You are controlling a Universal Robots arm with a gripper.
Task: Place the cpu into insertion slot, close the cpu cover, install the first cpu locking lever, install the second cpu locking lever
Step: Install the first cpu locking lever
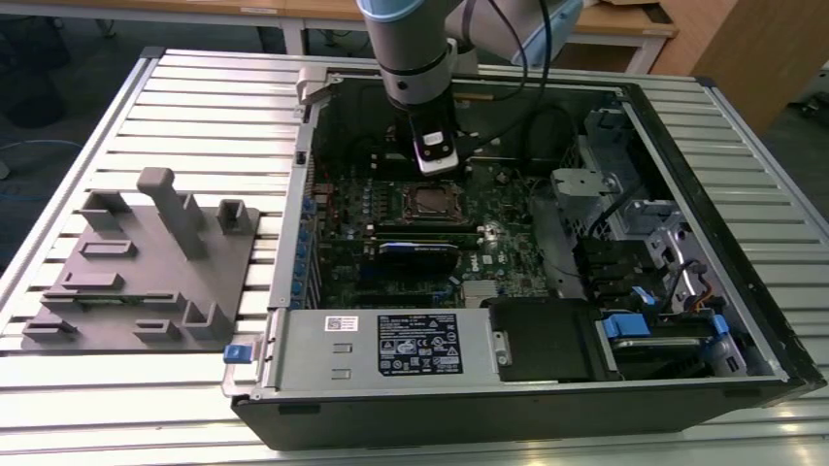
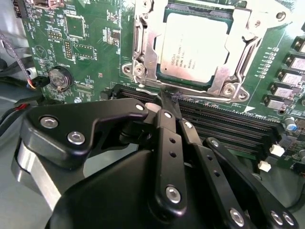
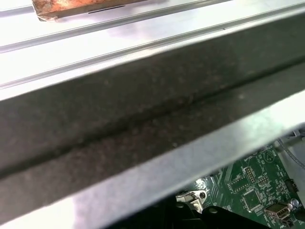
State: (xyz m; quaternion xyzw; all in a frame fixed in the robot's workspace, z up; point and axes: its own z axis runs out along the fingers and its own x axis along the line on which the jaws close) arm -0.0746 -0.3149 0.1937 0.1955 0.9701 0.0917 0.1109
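The flat silver-grey square cpu [image 2: 193,45] lies in the silver-rimmed insertion slot [image 2: 138,52], framed by the thin silver metal cpu cover [image 2: 236,57]. The black gripper [image 2: 167,98], fingers [image 2: 164,129] pressed together, sits at the slot's edge by a thin wire lever [image 2: 209,99]. If the fingers slip off it, they could gouge the green circuit board [image 2: 90,43].

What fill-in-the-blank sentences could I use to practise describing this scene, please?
1. The cpu sits inside the ___.
2. The board around it is ___ in colour.
3. In the exterior view, the grey fixture stands on that view's ___ of the case.
4. The hand, near the cpu, is ___, not open.
Missing words: slot; green; left; shut.
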